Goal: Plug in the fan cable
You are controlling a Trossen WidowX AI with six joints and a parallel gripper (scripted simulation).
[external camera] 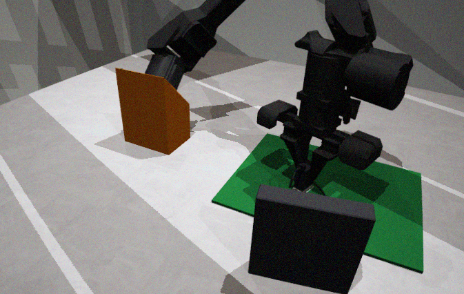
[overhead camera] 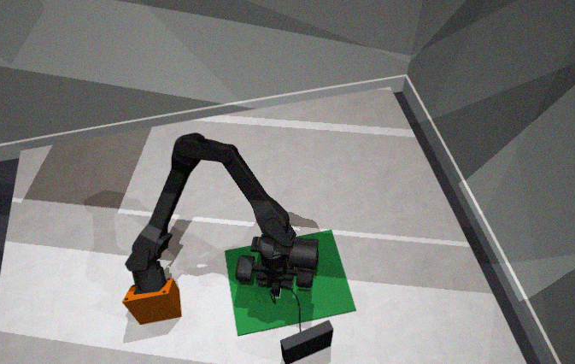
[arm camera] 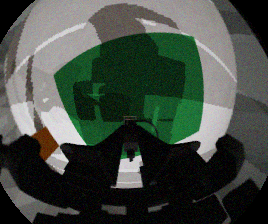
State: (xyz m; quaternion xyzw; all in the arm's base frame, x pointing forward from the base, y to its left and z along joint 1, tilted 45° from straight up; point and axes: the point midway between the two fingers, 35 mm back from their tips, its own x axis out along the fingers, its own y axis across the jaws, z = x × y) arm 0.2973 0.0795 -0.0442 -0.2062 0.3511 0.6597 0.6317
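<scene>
The green board (overhead camera: 339, 298) (external camera: 401, 244) (arm camera: 190, 110) lies flat. My gripper (overhead camera: 276, 288) (external camera: 303, 174) (arm camera: 130, 127) points down over it, shut on the small dark plug, which the fingertips mostly hide. The pale header (overhead camera: 277, 295) (external camera: 301, 190) (arm camera: 130, 119) shows right at the fingertips, with the plug at or just over it. How deep the plug sits cannot be told. The thin black cable (overhead camera: 300, 312) (arm camera: 154, 129) curves from the fingertips to the fan, a dark block (overhead camera: 308, 342) (external camera: 310, 241) standing beside the board's front edge.
The orange base block (overhead camera: 158, 307) (external camera: 145, 113) (arm camera: 46, 144) of the arm stands left of the board. The fan block hides part of the board's near edge in the exterior view. Dark shadows of the arm fall across the board.
</scene>
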